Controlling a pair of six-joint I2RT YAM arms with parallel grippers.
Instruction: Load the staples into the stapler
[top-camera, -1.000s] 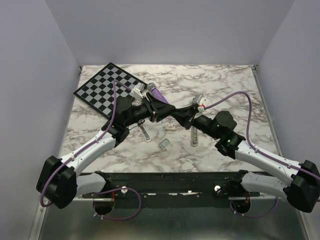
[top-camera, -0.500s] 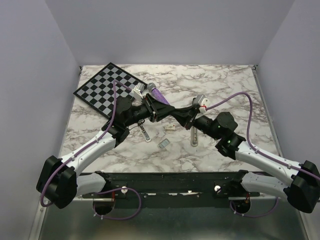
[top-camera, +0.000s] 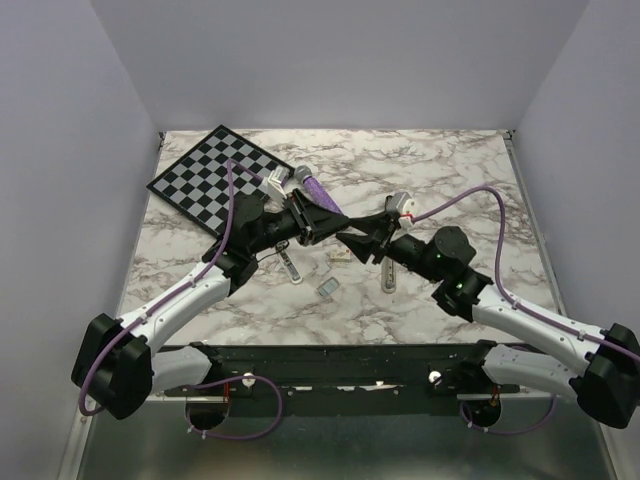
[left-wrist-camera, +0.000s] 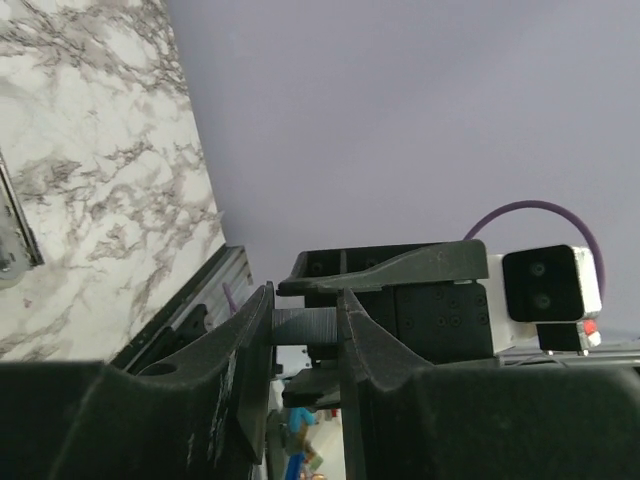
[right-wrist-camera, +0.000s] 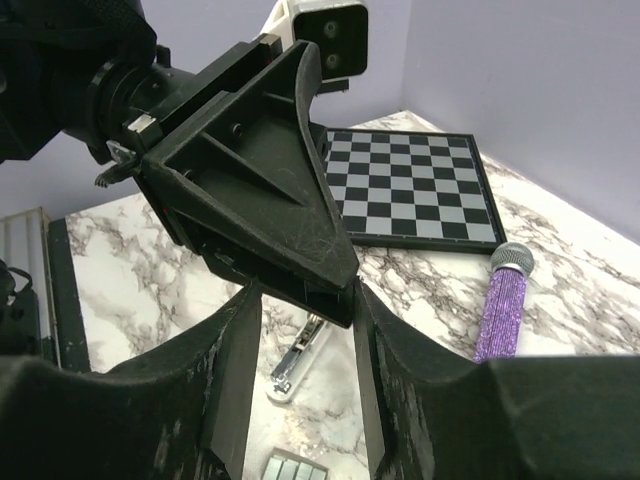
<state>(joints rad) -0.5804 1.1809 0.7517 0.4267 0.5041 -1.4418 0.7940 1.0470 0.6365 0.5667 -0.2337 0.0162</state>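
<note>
My two grippers meet tip to tip above the middle of the table. My left gripper (top-camera: 332, 226) (left-wrist-camera: 305, 297) is shut on a small dark-grey ribbed block, the staples (left-wrist-camera: 305, 327), which spans the gap between its fingers. My right gripper (top-camera: 347, 240) (right-wrist-camera: 304, 288) stands open, one finger on either side of the left fingertips. Below them a silver stapler (top-camera: 290, 265) (right-wrist-camera: 300, 350) lies on the marble, its top swung open. A second silver stapler (top-camera: 388, 272) (left-wrist-camera: 12, 235) lies under the right arm.
A small grey pack of silver strips (top-camera: 328, 287) (right-wrist-camera: 290, 468) and a cream box (top-camera: 341, 255) lie between the staplers. A checkerboard (top-camera: 215, 178) (right-wrist-camera: 415, 190) sits at the back left. A purple glitter microphone (top-camera: 312, 186) (right-wrist-camera: 500, 310) lies beside it.
The right jaws have opened wider around the left fingertips. The left jaws have narrowed onto the ribbed block. Both arms have stayed almost in place.
</note>
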